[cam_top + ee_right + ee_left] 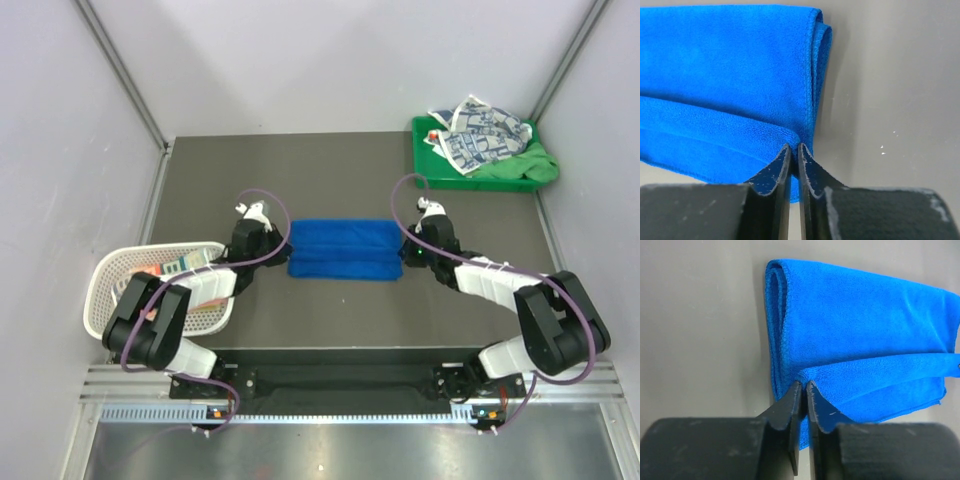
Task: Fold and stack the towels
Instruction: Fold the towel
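Observation:
A royal blue towel [344, 249] lies folded in the middle of the table. My left gripper [279, 247] is shut on its left end, pinching a raised fold of cloth [850, 365] at the fingertips [804, 386]. My right gripper [407, 250] is shut on its right end the same way, with the blue cloth [725, 75] bunched at the tips [794, 148]. A white towel with navy print [480, 133] lies crumpled on a green towel [527, 165] in the green tray [425, 130] at the back right.
A white mesh basket [110, 275] with cloths in it stands at the left, close to the left arm. Grey walls and metal posts close in the table on three sides.

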Controlling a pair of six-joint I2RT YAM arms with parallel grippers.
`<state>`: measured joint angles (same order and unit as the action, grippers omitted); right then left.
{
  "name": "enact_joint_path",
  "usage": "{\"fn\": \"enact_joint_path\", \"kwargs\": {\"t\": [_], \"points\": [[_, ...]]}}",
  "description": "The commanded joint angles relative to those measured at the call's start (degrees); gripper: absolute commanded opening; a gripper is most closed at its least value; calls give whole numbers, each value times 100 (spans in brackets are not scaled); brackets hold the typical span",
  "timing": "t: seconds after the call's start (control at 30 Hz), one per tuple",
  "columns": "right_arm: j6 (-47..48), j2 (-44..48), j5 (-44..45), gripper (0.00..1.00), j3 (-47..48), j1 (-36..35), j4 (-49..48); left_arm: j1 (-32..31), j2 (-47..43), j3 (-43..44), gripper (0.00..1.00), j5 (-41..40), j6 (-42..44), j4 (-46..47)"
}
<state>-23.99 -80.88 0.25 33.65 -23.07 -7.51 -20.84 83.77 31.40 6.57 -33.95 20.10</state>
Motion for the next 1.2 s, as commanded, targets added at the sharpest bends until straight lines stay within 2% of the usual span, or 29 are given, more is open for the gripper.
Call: {"fn": "enact_joint_path", "kwargs": {"t": [0.0, 0.17, 0.33, 0.5, 0.6, 0.8, 0.93, 1.07, 1.17], "points": [[-80, 275, 1, 11, -95, -66, -295, -34, -246, -99, 17, -86, 3, 12], [-106, 599, -147, 15, -218, -57, -207, -60, -580, -169, 21, -121, -15, -155], [-115, 1152, -210, 26, -324, -75, 100, -78, -1151, -230, 22, -182, -58, -533], [-159, 1593, -157, 29, -298, -75, 548, -139, -1671, -109, 23, -226, -94, -849], [-220, 1576, -131, 31, -140, -101, 593, -244, -1312, 391, 23, -174, -68, -1042], [-326, 794, -52, 29, 291, -364, 575, -658, -99, 1210, 18, -516, -129, -1684], [-536, 399, 63, 28, 55, -523, 348, -720, 315, 1123, 15, -604, -348, -1947], [-642, 292, 115, 28, -279, -707, 127, -711, 509, 991, 10, -1192, -480, -2316], [-642, 231, 194, 28, -411, -769, 100, -720, 632, 939, 9, -1228, -542, -2423]]}}
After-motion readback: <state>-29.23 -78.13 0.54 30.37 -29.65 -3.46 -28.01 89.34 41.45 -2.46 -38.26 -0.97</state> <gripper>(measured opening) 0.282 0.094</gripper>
